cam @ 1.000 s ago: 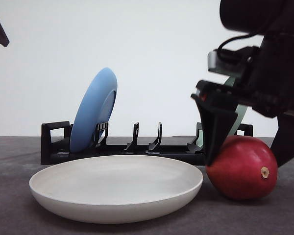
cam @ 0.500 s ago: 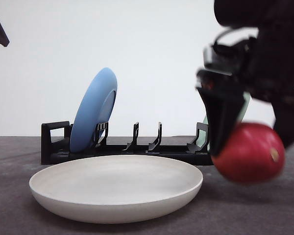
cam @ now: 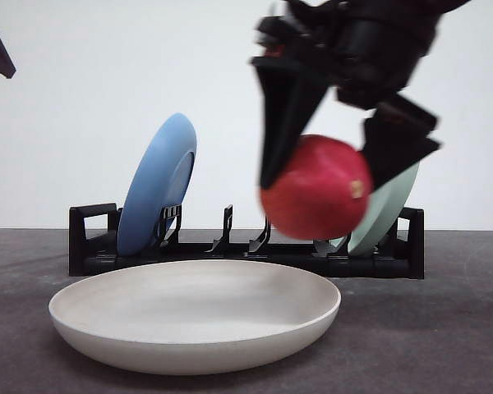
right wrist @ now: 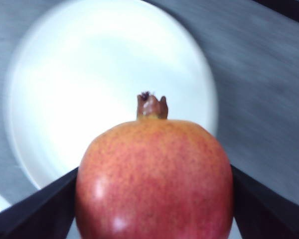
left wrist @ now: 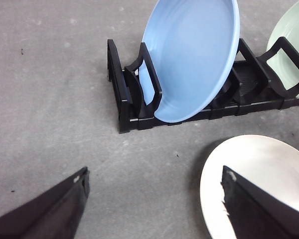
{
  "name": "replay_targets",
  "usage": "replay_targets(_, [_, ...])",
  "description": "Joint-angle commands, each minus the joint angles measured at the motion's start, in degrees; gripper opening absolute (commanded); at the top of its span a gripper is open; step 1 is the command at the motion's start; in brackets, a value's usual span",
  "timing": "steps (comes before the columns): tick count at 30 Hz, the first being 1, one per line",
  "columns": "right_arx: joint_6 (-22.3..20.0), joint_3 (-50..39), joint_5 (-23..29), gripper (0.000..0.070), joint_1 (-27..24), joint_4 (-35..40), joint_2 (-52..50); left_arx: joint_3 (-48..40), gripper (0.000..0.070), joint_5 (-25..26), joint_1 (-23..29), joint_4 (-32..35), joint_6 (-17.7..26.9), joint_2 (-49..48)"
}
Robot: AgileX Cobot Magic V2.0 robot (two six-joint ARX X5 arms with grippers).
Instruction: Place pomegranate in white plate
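a black rack (cam: 230, 250) sits on a grey table (cam: 444, 328), toward the back. it is long and low, with short posts that stick up in a row. a blue plate (cam: 158, 185) stands on its edge in the rack, near the left end, and leans a little. from the left wrist view the blue plate (left wrist: 192, 55) shows its hollow side, held between the black posts of the rack (left wrist: 134, 94). a pale green plate (cam: 386, 209) stands in the rack near the right end. a plain white wall (cam: 82, 107) is behind it all. the table (left wrist: 50, 114) has small dark specks on it.
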Motion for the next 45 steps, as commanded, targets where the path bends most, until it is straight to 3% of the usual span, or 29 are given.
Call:
replay_targets(1, [-0.7, 1.3, -0.3, 0.045, 1.5, 2.3, 2.2, 0.4, 0.0504, 0.1, -0.1, 0.6, 0.8, 0.3])
replay_targets(13, [-0.5, 1.3, 0.5, 0.0451, 5.9, 16.1, 11.7, 0.4, 0.0505, 0.1, -0.1, 0.6, 0.8, 0.3])
replay_targets(21, [-0.4, 1.3, 0.6, 0.0454, 6.0, 16.0, 13.8, 0.4, 0.0504, 0.1, -0.1, 0.6, 0.8, 0.3])
replay_targets(27, [-0.3, 1.3, 0.5, 0.0569, 6.3, 15.7, 13.8, 0.4, 0.0504, 0.1, -0.1, 0.6, 0.8, 0.3])
replay_targets(32, [-0.3, 1.3, -0.1, 0.0591, 6.3, 15.2, 13.7, 0.4, 0.0504, 0.1, -0.1, 0.6, 0.8, 0.3])
replay_targets(35, [-0.4, 1.3, -0.1, 0.0662, 6.2, 15.2, 13.6, 0.4, 0.0504, 0.1, -0.1, 0.6, 0.8, 0.3])
replay_targets(39, [-2.1, 1.3, 0.6, 0.0663, 6.2, 15.2, 12.0, 0.4, 0.0504, 0.1, -0.1, 0.6, 0.8, 0.3])
replay_targets(42, [-3.5, 1.0, 4.0, 0.0662, 6.5, 16.3, 8.9, 0.4, 0.0504, 0.1, -0.1, 0.6, 0.8, 0.3])
replay_targets(45, [-3.7, -1.9, 5.6, 0.066, 6.6, 21.1, 4.5, 0.4, 0.0505, 0.1, -0.1, 0.6, 0.7, 0.3])
